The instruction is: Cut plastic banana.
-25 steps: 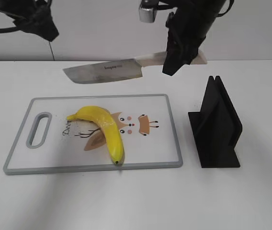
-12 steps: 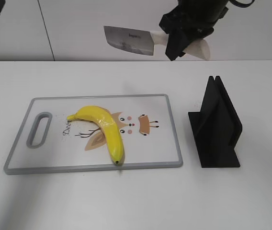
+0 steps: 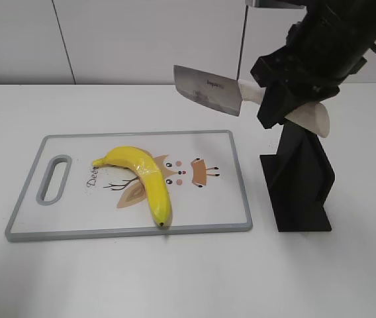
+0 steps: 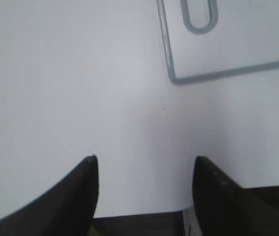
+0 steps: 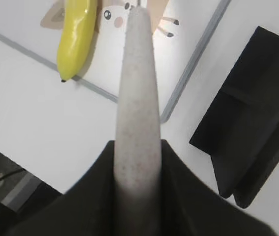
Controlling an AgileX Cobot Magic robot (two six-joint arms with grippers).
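The right gripper (image 3: 277, 99), clamping the knife (image 3: 209, 89), has swung rightward from above the banana (image 3: 141, 175); the empty left gripper (image 4: 142, 164) stays spread.

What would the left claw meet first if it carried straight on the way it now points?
Probably bare table. The open left claw points at the white surface, with the cutting board's corner ahead and to the right, outside its line. Depth is hard to judge.

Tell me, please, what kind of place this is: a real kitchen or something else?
Probably a robot test bench, not a real kitchen: a bare white table, a plastic banana on a cartoon-printed cutting board, and a black knife stand.
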